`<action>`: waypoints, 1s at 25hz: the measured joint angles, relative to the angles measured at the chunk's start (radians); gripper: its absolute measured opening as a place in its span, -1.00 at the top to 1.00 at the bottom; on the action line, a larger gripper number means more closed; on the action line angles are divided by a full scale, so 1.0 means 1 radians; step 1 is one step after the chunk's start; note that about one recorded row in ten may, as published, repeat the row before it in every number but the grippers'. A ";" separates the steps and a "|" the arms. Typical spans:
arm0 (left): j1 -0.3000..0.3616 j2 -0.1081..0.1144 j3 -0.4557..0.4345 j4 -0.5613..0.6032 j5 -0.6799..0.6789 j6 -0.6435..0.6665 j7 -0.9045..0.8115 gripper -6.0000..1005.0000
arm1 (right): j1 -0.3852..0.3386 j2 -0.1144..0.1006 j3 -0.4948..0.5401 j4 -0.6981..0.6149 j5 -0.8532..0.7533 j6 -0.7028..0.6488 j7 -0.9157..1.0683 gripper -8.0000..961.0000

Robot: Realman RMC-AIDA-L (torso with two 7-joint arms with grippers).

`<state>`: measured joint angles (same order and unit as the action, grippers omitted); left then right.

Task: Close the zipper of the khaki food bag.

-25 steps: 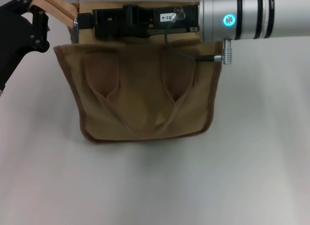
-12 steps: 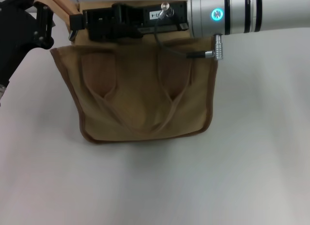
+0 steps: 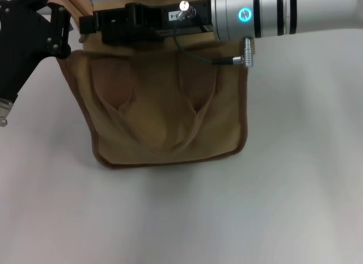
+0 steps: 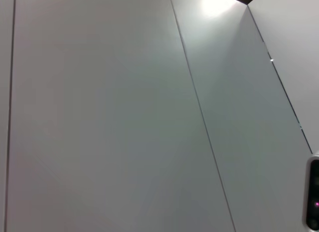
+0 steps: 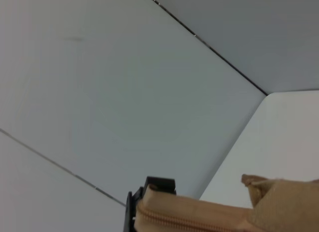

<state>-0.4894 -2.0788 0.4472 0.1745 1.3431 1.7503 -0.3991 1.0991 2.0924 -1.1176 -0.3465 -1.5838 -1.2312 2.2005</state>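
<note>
The khaki food bag [image 3: 164, 110] lies flat on a pale, smooth table [image 3: 227, 218], its tan canvas matt and slightly creased, with darker brown piping rounding its lower corners and two fabric handles forming a soft V on its front face. Along its top edge, at about 12 o'clock in the head view, the right gripper [image 3: 93, 22] — a black, blocky body on a polished silver arm with a glowing cyan ring — lies sideways over the bag's mouth, its tip at the bag's upper left corner; whether its fingers are spread or closed I cannot tell. Just beside it, at about 10 o'clock, the left gripper [image 3: 54, 25], black and angular, sits against that same corner next to a lighter tan strap; its fingers are closed. In the right wrist view the zipper [image 5: 189, 223] shows as a fine toothed line — khaki-taped — running along the bag's top. Bare tabletop spreads wide from 3 through 6 to 9 o'clock around the bag.
</note>
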 joint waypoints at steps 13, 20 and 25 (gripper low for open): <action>-0.011 0.000 -0.010 -0.021 -0.006 -0.012 0.027 0.94 | 0.009 0.000 -0.001 -0.003 0.003 0.009 -0.001 -0.07; -0.023 0.000 -0.002 -0.039 -0.003 -0.009 0.028 0.94 | 0.024 0.000 -0.030 0.007 0.004 0.031 -0.001 0.20; -0.024 -0.001 -0.003 -0.043 -0.003 -0.008 0.029 0.94 | 0.024 0.000 -0.042 0.006 0.010 0.041 -0.025 0.39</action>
<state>-0.5137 -2.0796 0.4446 0.1310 1.3400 1.7426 -0.3703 1.1228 2.0923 -1.1595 -0.3403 -1.5737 -1.1906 2.1752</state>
